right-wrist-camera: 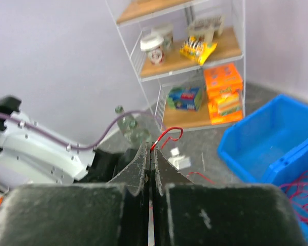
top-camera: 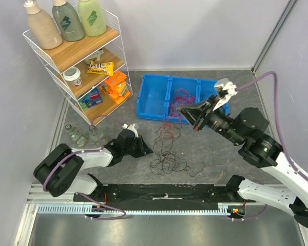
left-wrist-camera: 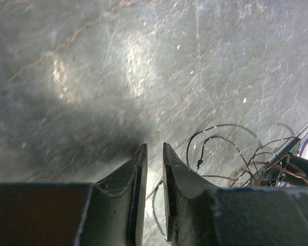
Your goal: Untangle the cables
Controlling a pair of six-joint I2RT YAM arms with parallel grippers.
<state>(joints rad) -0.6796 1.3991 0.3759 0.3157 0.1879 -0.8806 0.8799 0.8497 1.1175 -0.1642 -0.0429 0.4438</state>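
1. Left gripper (left-wrist-camera: 154, 147): jaws narrowly apart, low beside the thin black looped wires (top-camera: 167, 156); grip unconfirmed.
2. Thin red wires (top-camera: 169, 120) overlap the black clump; separation judged incomplete.
3. Right gripper (right-wrist-camera: 151, 147): clamped on a red strand, held near the blue plastic bin (top-camera: 154, 95).

Right arm (top-camera: 246, 128) is covering the bin's (top-camera: 153, 97) 3 o'clock compartment. Red cables (top-camera: 180, 95) are sitting partly hidden behind the right claw (top-camera: 180, 109). Left wrist view: black cables (left-wrist-camera: 222, 125) are running off frame at 4 o'clock, and the surface (left-wrist-camera: 92, 77) is showing blurred.
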